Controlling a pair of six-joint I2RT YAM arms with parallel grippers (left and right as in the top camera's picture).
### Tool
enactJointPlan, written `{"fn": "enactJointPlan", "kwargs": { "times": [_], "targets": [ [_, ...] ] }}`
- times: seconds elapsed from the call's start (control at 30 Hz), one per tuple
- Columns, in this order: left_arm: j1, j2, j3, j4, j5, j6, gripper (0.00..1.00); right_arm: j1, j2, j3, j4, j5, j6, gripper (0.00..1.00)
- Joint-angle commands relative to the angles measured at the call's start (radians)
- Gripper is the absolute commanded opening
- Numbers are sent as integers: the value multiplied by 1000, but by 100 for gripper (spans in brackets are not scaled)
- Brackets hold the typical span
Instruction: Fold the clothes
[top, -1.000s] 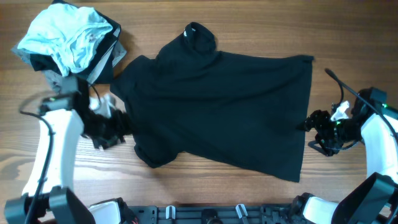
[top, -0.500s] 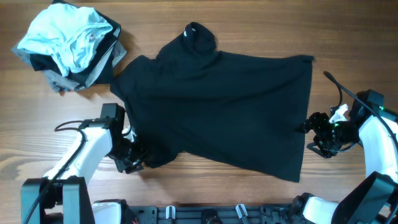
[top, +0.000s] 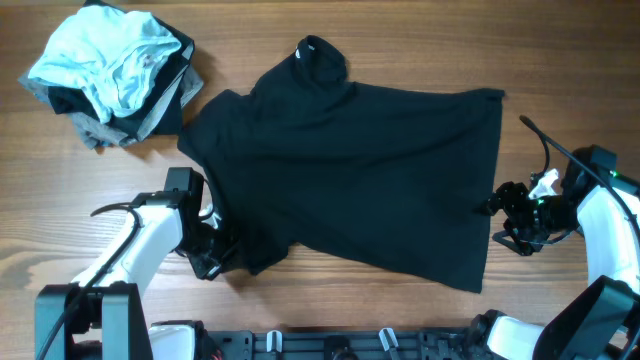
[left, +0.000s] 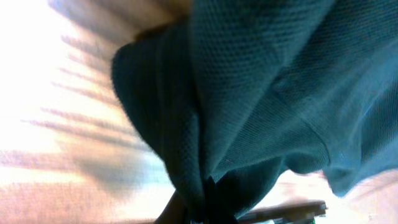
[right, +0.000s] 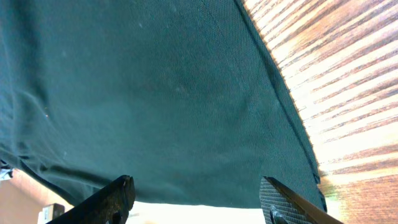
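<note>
Wood table (top: 330, 25) | black shirt (top: 350, 170) sleeve pinched in L claw (top: 223, 257)

Brown wood-grain table (top: 420, 40), evenly lit; pale glare in wrist views

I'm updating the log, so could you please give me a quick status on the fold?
Left pincer shut on shirt edge. Right pincer open at opposite edge. Shirt spread, unfolded. Clothes pile off to the side.
</note>
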Motion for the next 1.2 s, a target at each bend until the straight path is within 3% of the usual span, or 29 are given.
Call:
{"fn": "enactJointPlan", "kwargs": {
  "times": [0.0, 0.3, 0.43, 0.7, 0.9, 1.17],
  "targets": [
    [13, 9, 120, -52, 44, 67, 4, 5, -9, -4, -17, 13, 5, 69],
    [14, 9, 288, 55, -4, 58, 4, 5, -10, -5, -199, 13, -14, 64],
    [14, 9, 288, 66, -4, 58, 4, 12, -77, -4, -149, 43, 15, 61],
    [14, 9, 288, 324, 10, 8, 4, 128, -261, -5, -203, 108, 155, 63],
    [14, 9, 288, 426, -65, 8, 4, 173, -233, -5, -215, 119, 260, 49],
    [14, 9, 288, 551, -132, 8, 4, 258, -224, -165, -104, 119, 367, 57]
  ]
}}
